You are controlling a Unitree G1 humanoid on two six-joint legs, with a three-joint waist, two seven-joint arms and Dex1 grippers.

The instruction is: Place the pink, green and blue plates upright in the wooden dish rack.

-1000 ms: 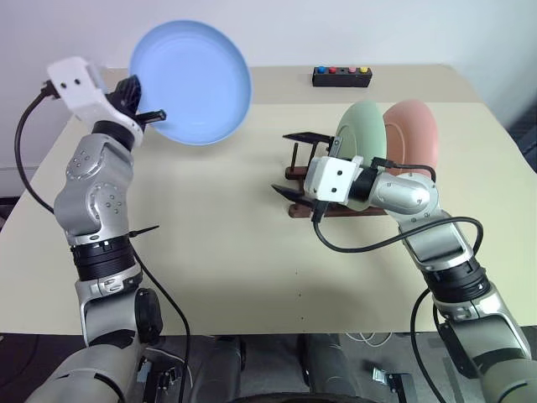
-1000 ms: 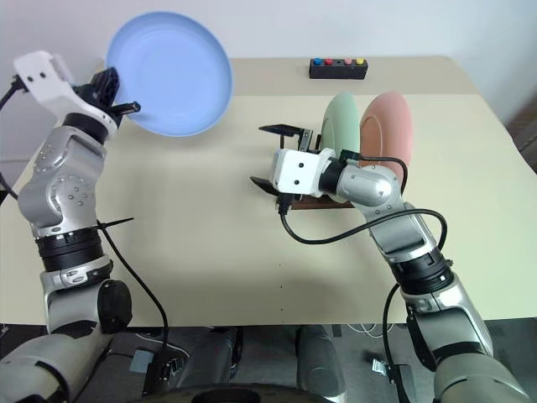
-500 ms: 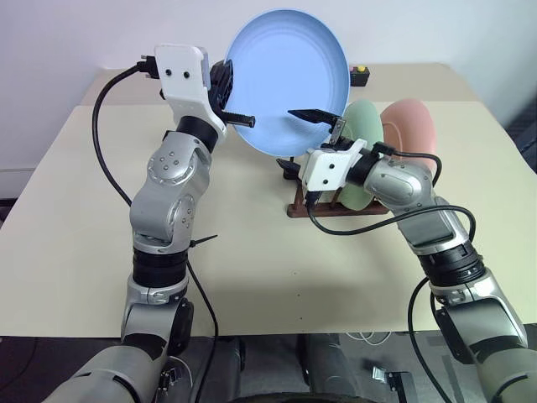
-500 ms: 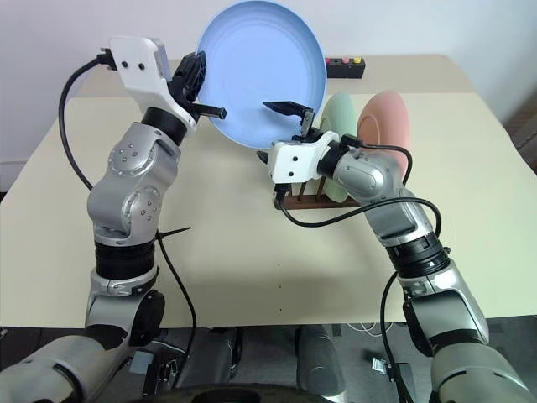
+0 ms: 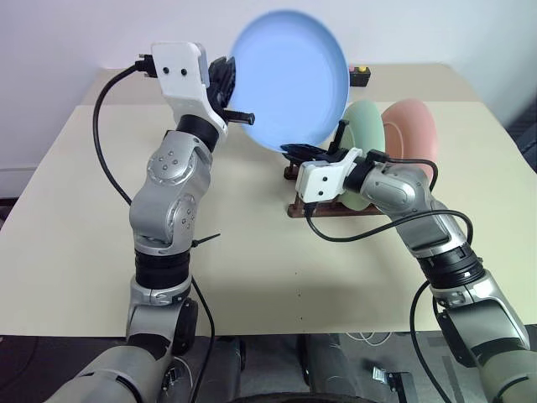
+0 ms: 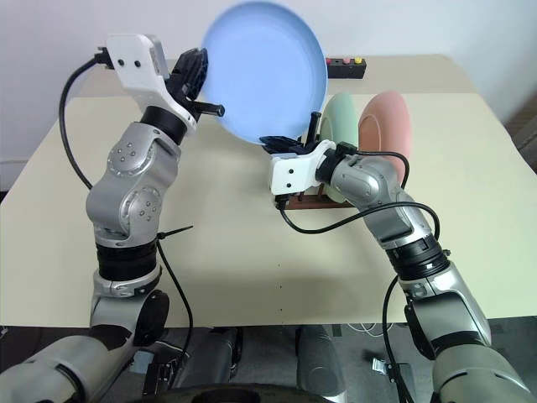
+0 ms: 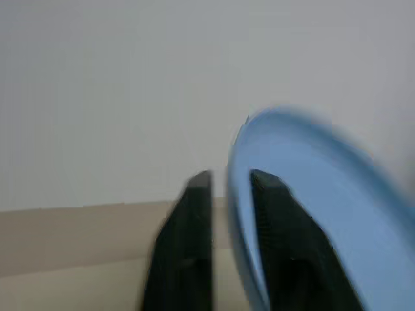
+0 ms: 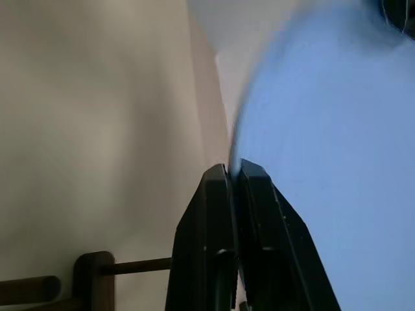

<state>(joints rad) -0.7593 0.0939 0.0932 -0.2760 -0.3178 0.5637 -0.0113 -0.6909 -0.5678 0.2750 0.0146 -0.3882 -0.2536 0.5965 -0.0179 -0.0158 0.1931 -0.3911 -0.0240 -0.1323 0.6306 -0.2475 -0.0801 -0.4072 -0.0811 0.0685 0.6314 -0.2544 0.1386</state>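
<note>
Since a second ago the left arm has swung the blue plate [image 5: 289,80] from above the tabletop's left side across to the middle, and the right gripper [image 5: 308,152], then standing wide open beside the wooden dish rack [image 5: 323,206], has clamped onto the plate's lower rim.

From the head views the plate stands high and nearly upright, tilted toward the far edge, its lower rim just above the left end of the rack. The left gripper [image 5: 232,94] sits at the plate's left rim, and the left forearm rises steeply from the elbow with the wrist bent toward the plate. The right forearm reaches level from the tabletop's right side toward the left, its fingers pointing left under the plate.

The left wrist view adds what the head views hide: the plate's rim runs between the two black fingers [image 7: 191,246] with a visible gap on one side, so the left jaws are loosened around the rim rather than pinching it. The right wrist view shows the right fingers [image 8: 211,233] pressed together on the thin edge of the plate, with a rail and crossbar of the rack beneath.

On the rack, toward the tabletop's right edge, the green plate [image 5: 367,138] and the pink plate [image 5: 413,134] stand upright side by side. A small black box with coloured buttons [image 6: 346,65] sits near the far edge, partly behind the blue plate.
</note>
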